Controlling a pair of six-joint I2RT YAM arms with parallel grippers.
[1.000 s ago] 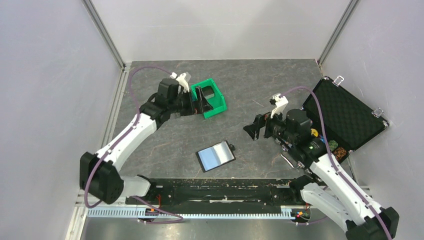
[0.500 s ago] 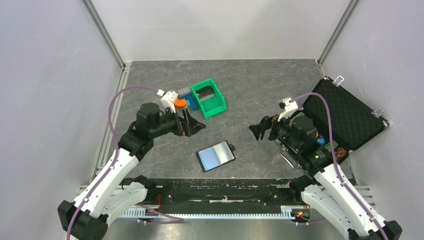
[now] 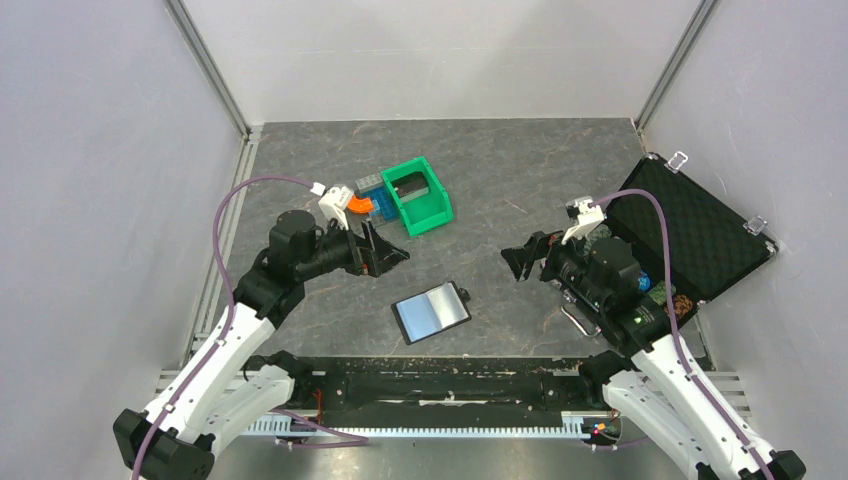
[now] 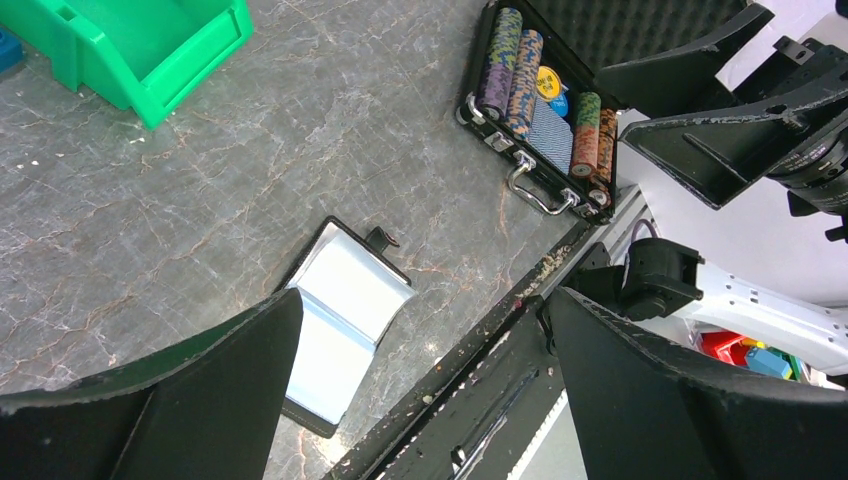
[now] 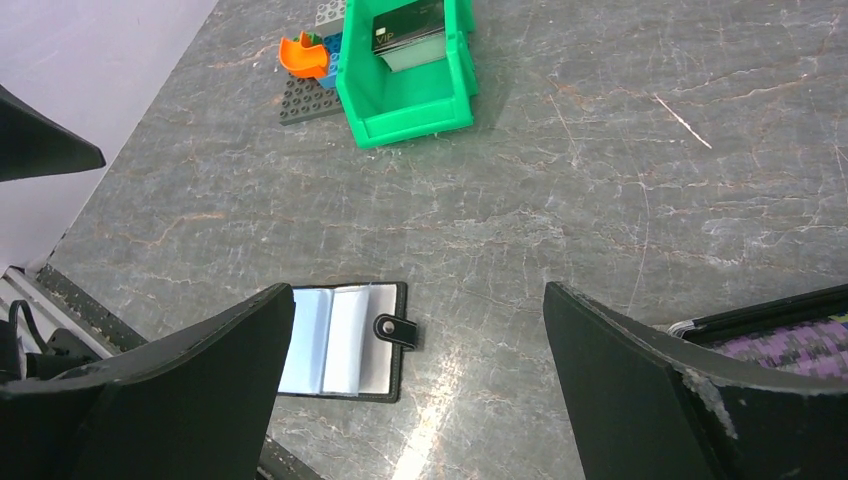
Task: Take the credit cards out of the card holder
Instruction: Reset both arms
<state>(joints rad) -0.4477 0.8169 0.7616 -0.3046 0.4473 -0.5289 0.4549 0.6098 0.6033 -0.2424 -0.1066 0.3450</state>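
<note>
Top external view first: we see the left gripper (image 3: 388,250) hanging with its jaws spread and nothing between them, just short of the card holder (image 3: 432,312), which lies opened flat on the table (image 3: 520,160) a little beyond and below its fingertips. A second ago this gripper was over at the green bin (image 3: 441,214); now the bin sits well behind it, and since half a second ago it has barely shifted. The right gripper (image 3: 515,263) is also spread and empty, with the card holder off to its lower left. It has drifted slightly toward the open black case (image 3: 690,230) behind it. The card holder itself has not moved. Beside the bin, some coloured toy bricks (image 3: 362,205) have come into sight.

Left wrist view: between the two black fingers (image 4: 150,420) we see the card holder, its pale blue panels facing up, apart from both. Farther ahead, the case holds rows of poker chips (image 4: 545,95).

Right wrist view: the wide-apart fingers (image 5: 650,390) frame the table. The card holder lies just inside the left one, partly hidden by it. Far ahead, the credit cards (image 5: 408,25) show dark inside the green bin; we cannot count them.
</note>
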